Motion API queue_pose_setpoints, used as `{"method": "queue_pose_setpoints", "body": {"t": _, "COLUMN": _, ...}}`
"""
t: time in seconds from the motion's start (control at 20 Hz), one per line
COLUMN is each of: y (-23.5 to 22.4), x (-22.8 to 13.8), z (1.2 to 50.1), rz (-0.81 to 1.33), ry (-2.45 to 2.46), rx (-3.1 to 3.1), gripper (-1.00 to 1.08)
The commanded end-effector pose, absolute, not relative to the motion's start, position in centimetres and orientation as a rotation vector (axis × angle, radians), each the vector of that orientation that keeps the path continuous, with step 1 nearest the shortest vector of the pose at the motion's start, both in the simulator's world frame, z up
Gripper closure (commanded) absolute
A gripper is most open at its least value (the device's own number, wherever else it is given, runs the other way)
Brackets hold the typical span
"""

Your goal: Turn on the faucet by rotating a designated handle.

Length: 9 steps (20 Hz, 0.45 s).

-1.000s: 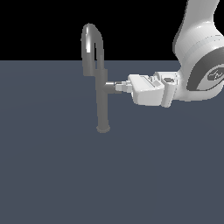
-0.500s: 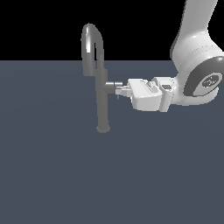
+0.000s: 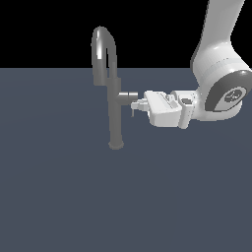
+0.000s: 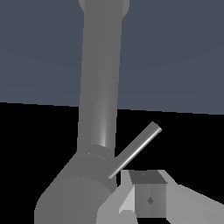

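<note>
Flat slate-blue ground (image 3: 59,197) under a black backdrop carries the tall grey brushed-metal gooseneck faucet (image 3: 114,115), left of centre in the exterior view. Its short grey cylindrical handle (image 3: 129,96) juts toward the white arm's gripper (image 3: 137,105), level beside it; whether the fingers are closed cannot be told.

Close up, the wrist view shows the thin lever rod (image 4: 135,150) angled just beside one grey fingertip (image 4: 149,199), contact unclear.

The robot's arm (image 3: 216,64) was glossy white with rounded segments, a dark grey joint cap (image 3: 231,96), and a blocky white pincer (image 3: 135,106).
</note>
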State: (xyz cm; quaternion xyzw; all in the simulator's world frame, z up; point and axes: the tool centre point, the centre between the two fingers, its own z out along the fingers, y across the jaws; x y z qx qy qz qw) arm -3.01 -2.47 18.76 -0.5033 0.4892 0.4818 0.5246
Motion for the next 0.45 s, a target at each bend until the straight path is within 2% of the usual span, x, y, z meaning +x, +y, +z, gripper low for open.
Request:
{"method": "queue_pose_setpoints", "body": {"t": 0.0, "y": -2.1, "x": -2.3, "z": 16.6, "rz": 1.16, "ry": 1.199, "rx": -1.193, "gripper": 1.08}}
{"method": "queue_pose_setpoints", "body": {"t": 0.4, "y": -2.2, "x": -1.2, "z": 13.7, "rz": 1.176, "ry": 1.229, "rx": -1.177, "gripper": 1.08}}
